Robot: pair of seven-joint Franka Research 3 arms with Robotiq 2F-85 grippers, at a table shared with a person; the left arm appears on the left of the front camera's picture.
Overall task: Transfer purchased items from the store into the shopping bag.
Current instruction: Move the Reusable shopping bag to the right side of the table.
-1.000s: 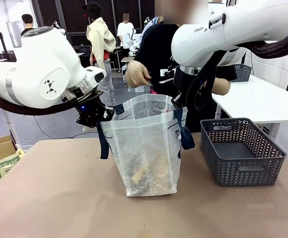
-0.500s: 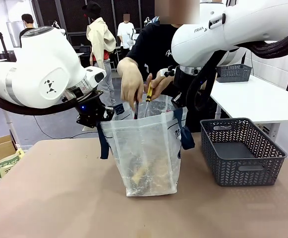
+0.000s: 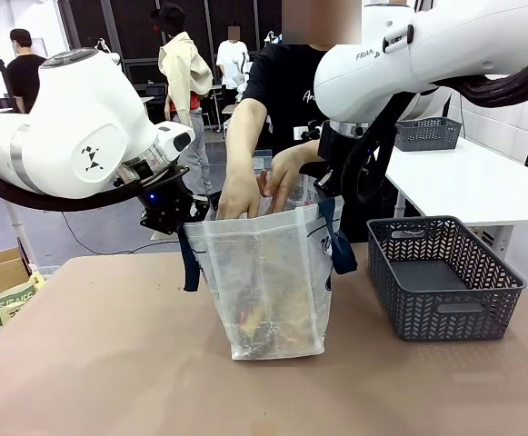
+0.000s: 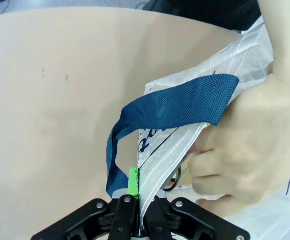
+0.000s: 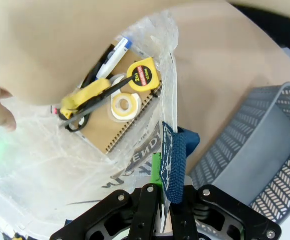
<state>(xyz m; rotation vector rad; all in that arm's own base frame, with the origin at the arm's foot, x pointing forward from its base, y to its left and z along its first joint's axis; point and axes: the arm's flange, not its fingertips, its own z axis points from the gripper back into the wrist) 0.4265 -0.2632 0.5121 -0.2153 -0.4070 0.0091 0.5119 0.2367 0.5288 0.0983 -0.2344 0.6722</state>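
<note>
Reaches down with the person's hands (image 3: 242, 194), above the rim half a second ago, into the upright translucent whitish plastic shopping bag (image 3: 268, 272), pinched open at 9 o'clock by the left pincer (image 4: 136, 197), at 3 by the right pincer (image 5: 162, 180), dark grey mesh basket (image 3: 454, 313) beyond.

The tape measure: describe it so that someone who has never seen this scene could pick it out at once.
Start at the big see-through plastic bag and look down into it. At a corner of the brown spiral notebook at its bottom sits the tape measure, beside a roll of tape. It is the only squarish yellow case with a red label; the roll is a pale ring.
</note>
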